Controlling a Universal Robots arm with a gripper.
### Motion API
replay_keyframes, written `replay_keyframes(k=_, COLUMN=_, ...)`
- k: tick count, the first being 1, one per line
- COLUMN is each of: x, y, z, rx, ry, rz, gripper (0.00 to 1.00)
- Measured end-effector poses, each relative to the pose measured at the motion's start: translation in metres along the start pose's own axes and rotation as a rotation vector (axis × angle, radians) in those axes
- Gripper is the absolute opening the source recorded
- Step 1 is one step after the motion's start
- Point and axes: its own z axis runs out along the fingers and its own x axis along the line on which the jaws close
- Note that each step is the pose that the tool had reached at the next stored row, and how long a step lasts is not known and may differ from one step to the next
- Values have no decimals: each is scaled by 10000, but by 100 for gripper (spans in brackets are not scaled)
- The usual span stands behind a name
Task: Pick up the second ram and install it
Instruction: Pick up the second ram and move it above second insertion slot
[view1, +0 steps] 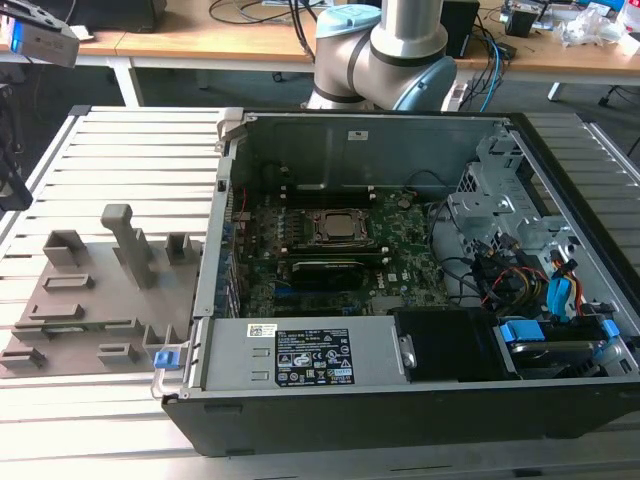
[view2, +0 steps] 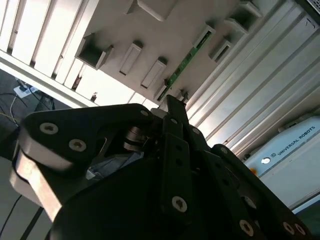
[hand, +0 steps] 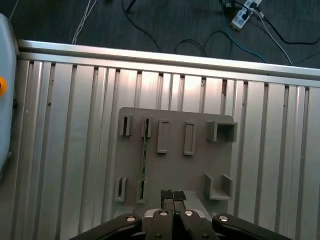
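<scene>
First wrist view puts the gripper (hand: 172, 195) clenched and empty above the grey holder plate (hand: 197, 167), where the second ram (hand: 144, 156) stands on edge in its slots, so the approach to pick it seems in hand, calling for parted jaws squared across it

Robotics lab: slatted workbench (view1: 130, 150), cabled desks (view1: 200, 38).

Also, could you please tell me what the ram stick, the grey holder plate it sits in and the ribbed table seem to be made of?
The ram stick: green circuit board, matt, judging by colour and thin edge. The holder plate: probably plastic, uniform dull grey with blocky slots. The table: likely aluminium, pale ribbed profiles with soft sheen.
</scene>
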Motion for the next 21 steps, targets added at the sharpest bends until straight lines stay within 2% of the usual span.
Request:
replay_keyframes(k=1, x=0, y=0, z=0, rx=0, ry=0, rz=0, gripper=11)
replay_keyframes(k=4, x=-1, y=0, z=0, rx=5, ry=-19, rz=517, gripper=11)
replay_keyframes(k=7, x=0, y=0, z=2, rx=15, ry=-61, rz=1444, gripper=11)
replay_keyframes(k=10, x=0, y=0, z=5, rx=22, ry=-86, rz=2001, gripper=11)
replay_keyframes(k=14, x=0, y=0, z=4, rx=22, ry=-90, rz=2078, gripper=11)
replay_keyframes(k=17, x=0, y=0, z=4, rx=22, ry=-90, rz=2082, gripper=30)
replay_keyframes(k=21, x=2, y=1, z=10, rx=22, ry=-89, rz=2087, gripper=30)
